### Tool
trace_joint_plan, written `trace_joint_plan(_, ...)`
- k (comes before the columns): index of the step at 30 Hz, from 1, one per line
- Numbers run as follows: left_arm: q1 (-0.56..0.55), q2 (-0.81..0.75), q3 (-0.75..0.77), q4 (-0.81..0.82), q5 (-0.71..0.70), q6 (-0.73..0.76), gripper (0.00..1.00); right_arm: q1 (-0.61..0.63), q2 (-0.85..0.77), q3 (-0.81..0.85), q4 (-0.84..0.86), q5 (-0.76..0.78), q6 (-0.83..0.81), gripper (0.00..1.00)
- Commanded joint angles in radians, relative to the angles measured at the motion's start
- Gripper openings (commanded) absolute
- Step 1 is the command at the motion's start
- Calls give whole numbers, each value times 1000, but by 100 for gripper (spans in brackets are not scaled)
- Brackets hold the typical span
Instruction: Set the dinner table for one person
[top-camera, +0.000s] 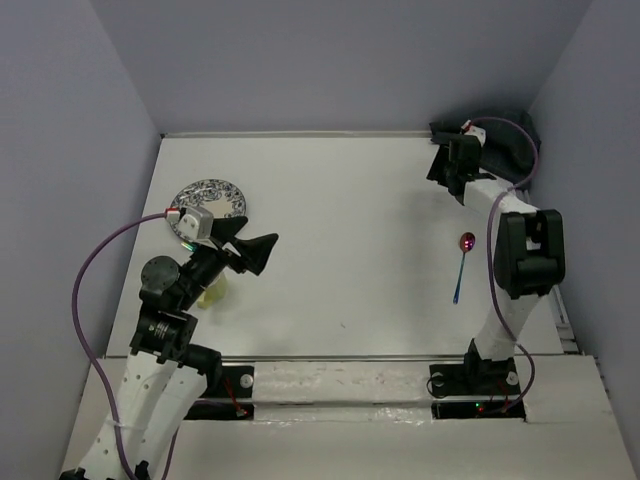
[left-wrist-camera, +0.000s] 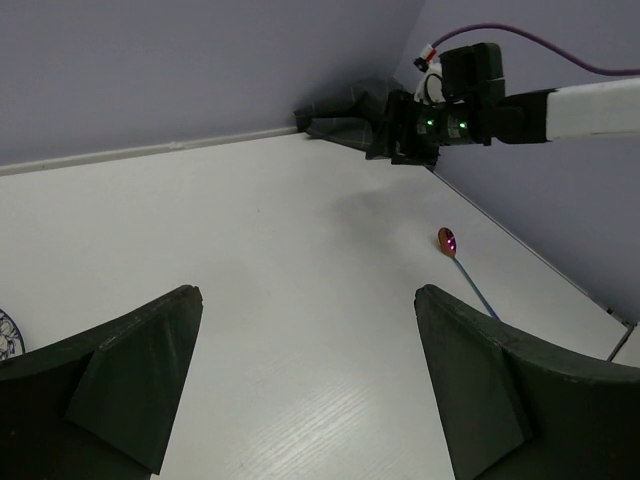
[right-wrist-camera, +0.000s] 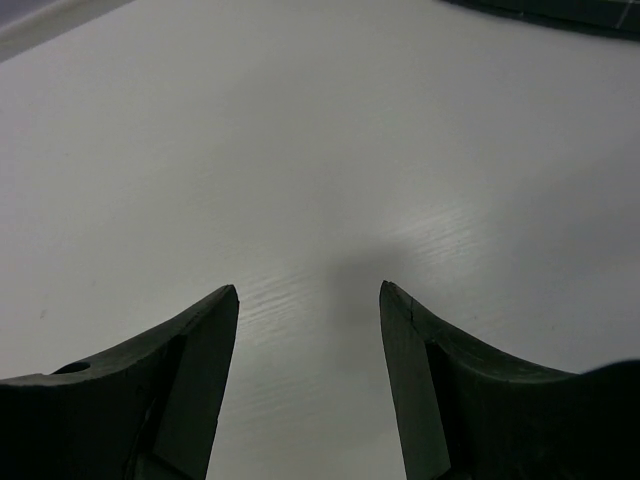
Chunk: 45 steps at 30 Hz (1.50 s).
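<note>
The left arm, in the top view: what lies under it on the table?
A patterned plate and a pale yellow object show partly beneath it. The arm covers the rest, so the yellow object cannot be identified.

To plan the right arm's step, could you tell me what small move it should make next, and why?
Probably ease the right gripper forward toward the dark cloth and grasp its edge: the jaws stand open and empty over bare dinner table, with the cloth just ahead.

dinner table (top-camera: 340, 200), plate (top-camera: 215, 192), spoon (top-camera: 461, 270), dark cloth (top-camera: 510, 150)
</note>
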Motion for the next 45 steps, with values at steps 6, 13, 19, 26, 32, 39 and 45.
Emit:
trace_joint_plan(6, -14, 41, 41, 21, 8, 8, 99, 16, 481, 537, 42, 121, -202, 66)
trace_joint_plan(13, -9, 81, 44, 18, 5, 16, 99, 16, 827, 1110, -140, 188, -298, 77)
trace_joint_plan(19, 6, 104, 45, 21, 19, 19, 99, 16, 998, 1312, -70, 254, -386, 77)
trace_joint_plan(26, 27, 113, 45, 34, 35, 19, 99, 16, 1044, 1330, 66, 306, -452, 58)
trace_joint_plan(32, 40, 112, 44, 40, 35, 17, 99, 7, 1003, 1239, 132, 322, -472, 14)
trace_joint_plan(39, 44, 107, 42, 43, 41, 16, 99, 7, 903, 1092, 258, 340, -611, 0)
trace_joint_plan(45, 47, 107, 41, 50, 44, 10, 99, 21, 609, 791, 389, 205, -613, 0)
